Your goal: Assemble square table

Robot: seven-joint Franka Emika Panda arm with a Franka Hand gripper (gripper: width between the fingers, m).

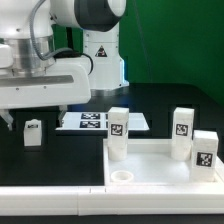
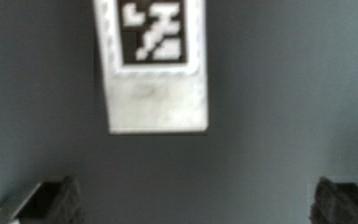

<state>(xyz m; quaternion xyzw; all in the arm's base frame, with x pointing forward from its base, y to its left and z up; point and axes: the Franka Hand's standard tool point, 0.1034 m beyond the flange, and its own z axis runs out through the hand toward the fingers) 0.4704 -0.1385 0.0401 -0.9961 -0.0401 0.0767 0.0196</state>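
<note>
The white square table top (image 1: 150, 150) lies at the exterior view's right, rim up. Three white tagged legs stand upright at its corners (image 1: 118, 132), (image 1: 182, 130), (image 1: 205, 152). The near-left corner socket (image 1: 122, 177) holds nothing. A fourth small leg (image 1: 33, 132) lies alone on the black table at the left. My gripper (image 1: 35, 116) hangs just above it, open. In the wrist view the gripper (image 2: 197, 200) shows both dark fingertips (image 2: 48, 200) far apart with bare table between them. This loose leg (image 2: 158, 65) and its tag lie beyond the fingertips, not between them.
The marker board (image 1: 100, 122) lies flat at mid-table behind the table top. A long white rail (image 1: 50, 200) runs along the front edge. The robot's white base (image 1: 100, 55) stands at the back. Green walls close off the rear.
</note>
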